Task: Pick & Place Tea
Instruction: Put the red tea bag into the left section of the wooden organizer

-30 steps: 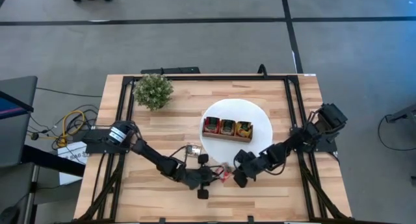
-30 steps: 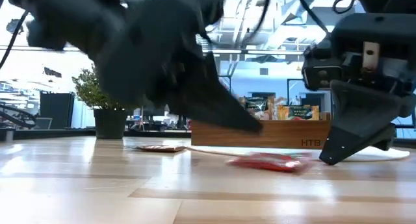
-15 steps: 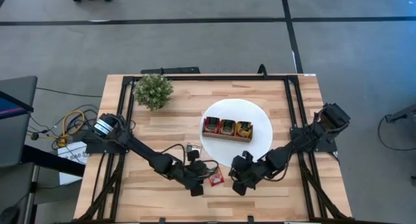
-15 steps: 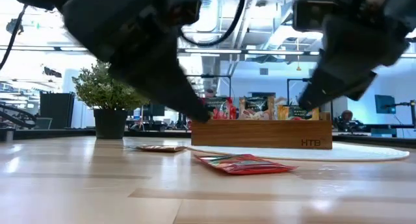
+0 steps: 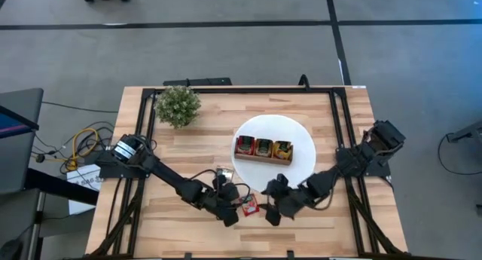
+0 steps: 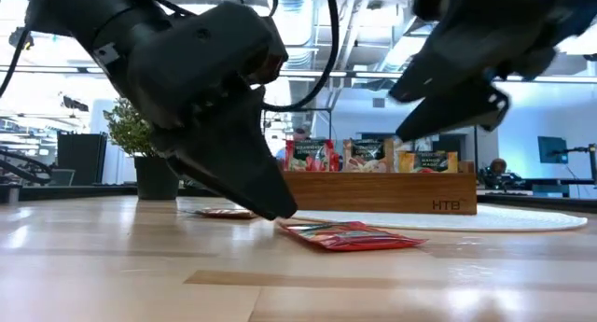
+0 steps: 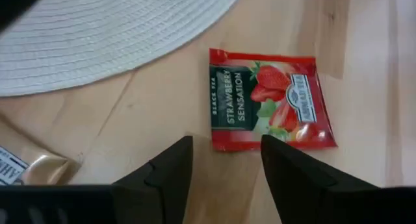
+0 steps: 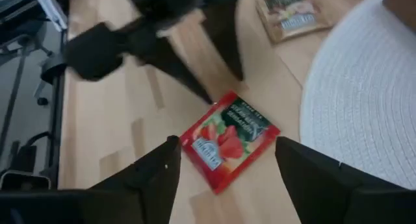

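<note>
Left wrist view: I saw red tea sachet [image 7: 265, 98] flat on table [image 7: 364, 68], near white plate [image 7: 110, 29]. Left gripper [image 7: 224, 160] and right gripper [image 8: 224, 158] both gaped, holding nothing. Risk I judged: 2 grippers on 1 sachet could collide, or fingers slide off thin foil.

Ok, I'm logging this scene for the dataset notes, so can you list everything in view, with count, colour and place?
Red tea sachet: one, red strawberry label, flat on the wood between the two arms, free of both.
Pale tea sachet: one, tan, on the wood left of the plate.
Wooden tray: one, brown, three compartments with sachets standing in them, on the plate.
White plate: one, round, table centre.
Plant: one, green, far left corner.
Table: one, light wood.
Left gripper: dark, jaws open, beside the red sachet.
Right gripper: dark, jaws open, above the sachet's other side.
</note>
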